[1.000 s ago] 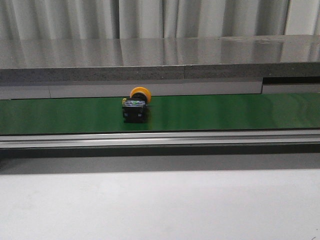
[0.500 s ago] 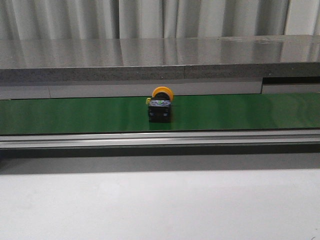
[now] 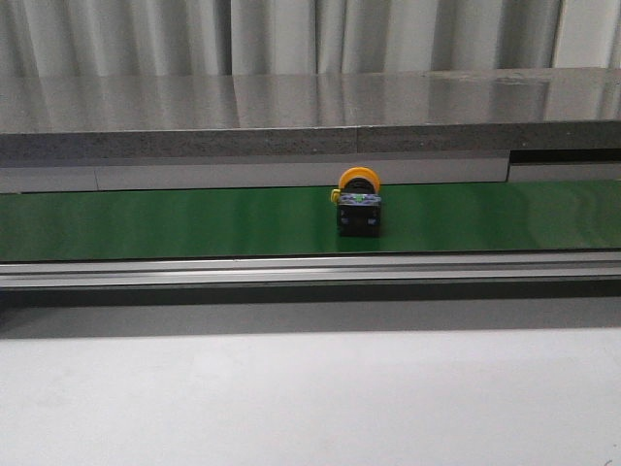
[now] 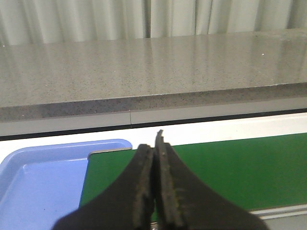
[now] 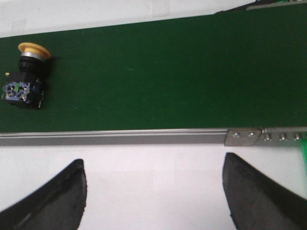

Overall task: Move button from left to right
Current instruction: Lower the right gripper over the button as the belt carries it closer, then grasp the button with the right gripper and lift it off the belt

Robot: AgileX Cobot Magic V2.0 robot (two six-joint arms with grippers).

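Observation:
The button [image 3: 358, 204], with a yellow-orange head, black body and a green spot, lies on the green belt [image 3: 146, 223] a little right of the middle in the front view. It also shows in the right wrist view [image 5: 26, 76] at the belt's edge of the picture. My right gripper [image 5: 153, 165] is open and empty over the white table, short of the belt's metal rail. My left gripper [image 4: 154, 143] is shut with nothing between its fingers, over the belt's end beside a blue tray. Neither gripper shows in the front view.
A blue tray [image 4: 33, 177] sits at the belt's end in the left wrist view. A metal rail [image 3: 310, 269] runs along the belt's near side. A grey stone ledge [image 3: 310, 116] stands behind the belt. White table [image 3: 310, 398] lies in front.
The button has travelled to the right along the green belt, from left of the middle to right of it. No gripper touches it.

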